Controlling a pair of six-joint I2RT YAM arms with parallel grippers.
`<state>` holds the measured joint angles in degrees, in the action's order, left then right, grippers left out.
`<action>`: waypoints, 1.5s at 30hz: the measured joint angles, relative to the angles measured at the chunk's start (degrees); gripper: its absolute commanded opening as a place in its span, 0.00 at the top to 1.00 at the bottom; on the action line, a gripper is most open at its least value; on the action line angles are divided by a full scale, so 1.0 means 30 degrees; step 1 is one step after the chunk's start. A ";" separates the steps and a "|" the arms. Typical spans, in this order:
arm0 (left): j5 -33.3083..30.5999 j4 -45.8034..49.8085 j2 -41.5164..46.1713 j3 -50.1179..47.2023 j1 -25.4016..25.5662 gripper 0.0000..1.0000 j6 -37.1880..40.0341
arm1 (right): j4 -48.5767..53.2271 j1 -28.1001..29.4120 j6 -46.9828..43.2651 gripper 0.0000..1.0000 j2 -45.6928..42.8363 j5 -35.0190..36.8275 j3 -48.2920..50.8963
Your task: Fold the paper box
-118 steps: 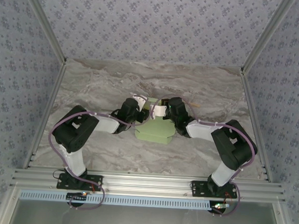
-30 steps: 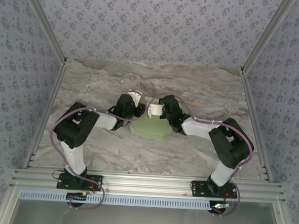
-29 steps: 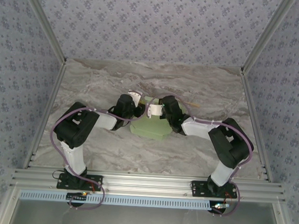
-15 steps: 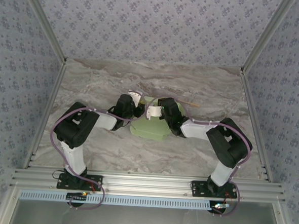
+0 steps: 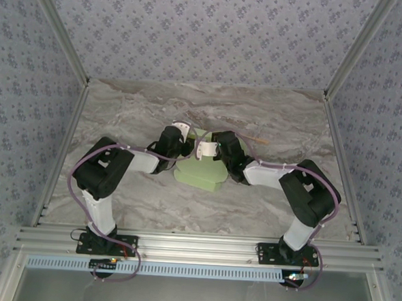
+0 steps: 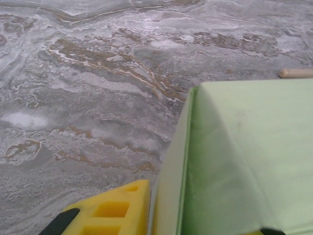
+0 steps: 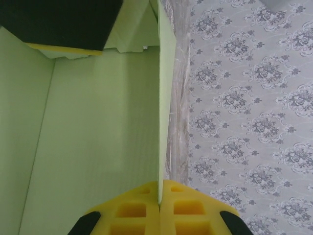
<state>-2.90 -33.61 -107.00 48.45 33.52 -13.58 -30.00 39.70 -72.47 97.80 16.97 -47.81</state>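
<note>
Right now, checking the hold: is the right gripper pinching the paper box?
Yes, the right gripper has its yellow pads closed on a thin panel of the paper box.

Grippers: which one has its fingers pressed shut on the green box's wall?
The right gripper: its yellow fingers meet on a thin wall of the paper box. The left gripper has its fingers apart, straddling the card.

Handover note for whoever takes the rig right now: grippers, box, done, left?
Right gripper: shut on a thin panel edge of the pale green card paper box.
Left gripper: jaws astride a folded corner of the box; grip unclear.
Box: mid-way across the marble-patterned table, between both arms; thin tan stick lies beyond it, to the right.
Done: some panels creased up.
Left: remaining flaps, closing it.
</note>
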 measured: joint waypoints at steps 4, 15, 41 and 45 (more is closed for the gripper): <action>-0.1202 0.1115 -0.0022 0.0641 0.0364 0.84 -0.0466 | 0.0350 0.0000 0.0466 1.00 -0.0007 0.0015 -0.0109; -0.1698 0.1443 -0.0015 0.0838 0.0583 0.85 -0.1166 | 0.0291 0.0066 0.0787 1.00 0.0284 0.0277 -0.0357; 0.2907 -0.0379 0.0306 -0.0605 -0.1071 0.51 0.0874 | 0.1005 -0.0692 0.0809 1.00 0.0423 -0.0889 -0.0510; 0.3271 -0.0379 0.0510 -0.0889 -0.1078 0.49 0.1180 | 0.1253 -0.0707 0.0794 1.00 0.0423 -0.0882 -0.0510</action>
<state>6.92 -34.74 -105.47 45.78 30.28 -10.04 -26.24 37.58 -70.08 99.07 14.33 -49.34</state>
